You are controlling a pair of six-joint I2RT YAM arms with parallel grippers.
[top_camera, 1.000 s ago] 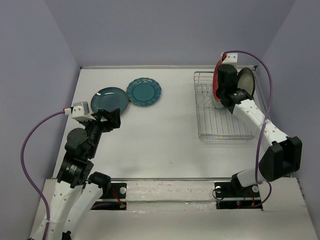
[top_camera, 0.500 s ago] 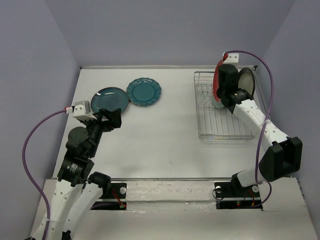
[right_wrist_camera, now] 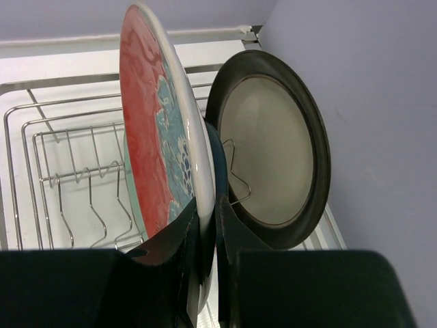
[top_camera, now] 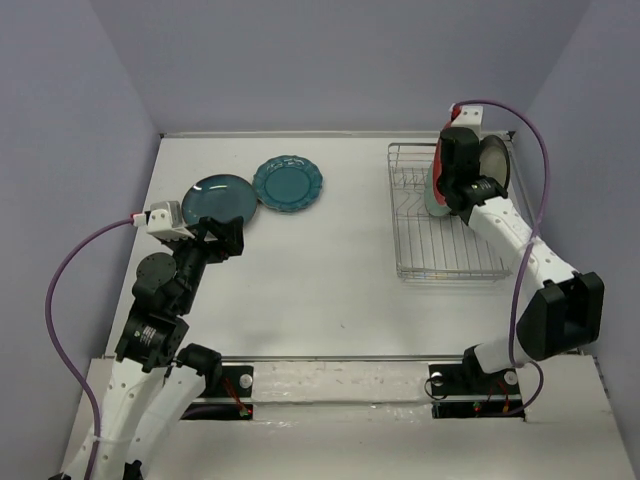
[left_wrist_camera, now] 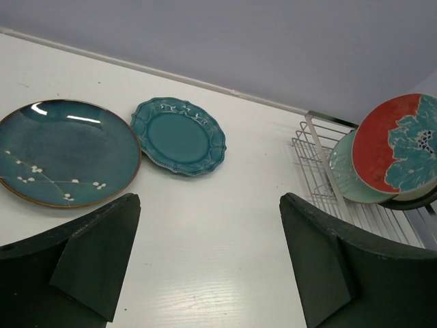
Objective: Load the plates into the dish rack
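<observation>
Red-rimmed plate (right_wrist_camera: pixel 158 130) upright on edge, gripped by right tool (right_wrist_camera: pixel 208 208), at dish rack (right_wrist_camera: pixel 48 140)

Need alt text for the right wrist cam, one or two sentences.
The right gripper pinches the rim of a red-and-teal plate, holding it on edge with the silver wire dish rack behind it. Just right of it, a dark-rimmed cream plate stands upright in the rack.

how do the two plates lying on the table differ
The dark teal plate is larger, with a smooth brown-edged rim and white blossom sprig; the scalloped plate is smaller, wavy-rimmed and plain lighter teal. Both lie flat, side by side on the table.
</observation>
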